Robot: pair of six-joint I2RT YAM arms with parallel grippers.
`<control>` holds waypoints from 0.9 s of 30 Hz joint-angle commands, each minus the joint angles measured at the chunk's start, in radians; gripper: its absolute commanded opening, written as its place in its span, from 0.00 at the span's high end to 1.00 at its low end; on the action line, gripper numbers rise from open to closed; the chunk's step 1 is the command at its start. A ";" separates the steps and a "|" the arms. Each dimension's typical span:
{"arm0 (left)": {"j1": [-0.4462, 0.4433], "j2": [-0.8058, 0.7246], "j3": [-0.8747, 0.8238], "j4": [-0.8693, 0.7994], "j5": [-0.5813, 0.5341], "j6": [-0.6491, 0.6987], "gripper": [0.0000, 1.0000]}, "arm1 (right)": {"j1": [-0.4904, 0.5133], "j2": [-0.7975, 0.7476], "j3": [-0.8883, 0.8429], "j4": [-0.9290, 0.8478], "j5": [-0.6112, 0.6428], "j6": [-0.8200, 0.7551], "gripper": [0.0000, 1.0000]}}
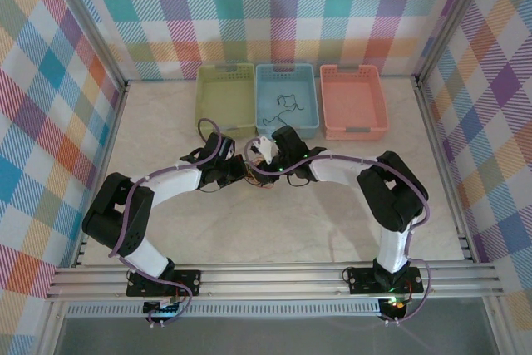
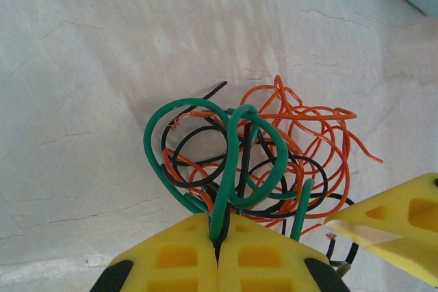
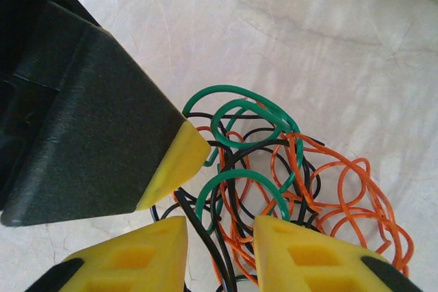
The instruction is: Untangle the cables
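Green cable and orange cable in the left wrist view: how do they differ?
The green cable is thicker; the orange cable is much thinner. The green cable makes a few wide loops; the orange cable makes many small irregular curls. The green cable is clamped in the shut left hand; the orange cable spreads over the table. Both are tangled in one bunch with a black cable.
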 commanded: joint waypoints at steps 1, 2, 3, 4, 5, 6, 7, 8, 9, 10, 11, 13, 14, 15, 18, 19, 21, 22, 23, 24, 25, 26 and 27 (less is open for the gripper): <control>-0.008 0.008 0.034 -0.018 0.015 0.018 1.00 | 0.011 0.017 0.029 -0.032 0.016 -0.015 0.72; -0.008 0.007 0.034 -0.018 0.015 0.017 1.00 | 0.010 0.017 0.031 -0.033 0.019 -0.015 0.74; -0.007 0.007 0.034 -0.018 0.015 0.018 1.00 | 0.010 0.017 0.030 -0.033 0.021 -0.015 0.75; -0.008 0.008 0.034 -0.018 0.015 0.017 1.00 | 0.010 0.015 0.029 -0.032 0.019 -0.014 0.78; -0.008 0.009 0.034 -0.018 0.015 0.018 1.00 | 0.010 0.011 0.028 -0.030 0.020 -0.012 0.81; -0.008 0.008 0.034 -0.019 0.015 0.017 1.00 | 0.009 0.006 0.023 -0.024 0.021 -0.010 0.84; -0.007 0.008 0.034 -0.018 0.016 0.018 1.00 | 0.010 -0.001 0.015 -0.013 0.024 -0.010 0.87; -0.007 0.009 0.034 -0.018 0.015 0.018 1.00 | 0.009 -0.011 0.006 0.000 0.028 -0.009 0.88; -0.007 0.010 0.034 -0.018 0.016 0.017 1.00 | 0.010 -0.020 -0.004 0.012 0.033 -0.009 0.90; -0.008 0.011 0.035 -0.018 0.017 0.017 1.00 | 0.010 -0.031 -0.015 0.028 0.040 -0.010 0.91; -0.008 0.012 0.037 -0.020 0.016 0.018 1.00 | 0.010 -0.042 -0.028 0.040 0.050 -0.010 0.93; -0.008 0.013 0.039 -0.022 0.017 0.017 1.00 | 0.009 -0.059 -0.045 0.061 0.069 -0.009 0.97; -0.008 0.013 0.039 -0.022 0.016 0.018 1.00 | 0.008 -0.068 -0.055 0.071 0.081 -0.006 0.98; -0.007 0.012 0.036 -0.021 0.015 0.017 1.00 | 0.008 -0.075 -0.063 0.080 0.093 -0.003 1.00; -0.007 0.011 0.037 -0.024 0.013 0.017 1.00 | -0.001 -0.103 -0.089 0.105 0.157 0.033 1.00; -0.008 0.012 0.037 -0.025 0.012 0.017 1.00 | -0.013 -0.116 -0.103 0.120 0.161 0.055 1.00; -0.008 0.011 0.037 -0.025 0.012 0.018 1.00 | -0.041 -0.141 -0.137 0.158 0.156 0.102 1.00; -0.008 0.012 0.039 -0.026 0.012 0.017 1.00 | -0.058 -0.152 -0.153 0.175 0.149 0.128 1.00; -0.008 0.011 0.036 -0.025 0.011 0.018 1.00 | -0.075 -0.161 -0.166 0.186 0.141 0.154 1.00; -0.008 0.011 0.036 -0.025 0.012 0.017 1.00 | -0.089 -0.169 -0.174 0.194 0.138 0.168 1.00; -0.008 0.011 0.038 -0.024 0.012 0.017 1.00 | -0.106 -0.174 -0.184 0.201 0.141 0.195 1.00; -0.008 0.010 0.036 -0.025 0.012 0.017 1.00 | -0.123 -0.178 -0.192 0.205 0.145 0.219 1.00; -0.008 0.012 0.036 -0.025 0.012 0.017 1.00 | -0.139 -0.180 -0.197 0.208 0.146 0.239 1.00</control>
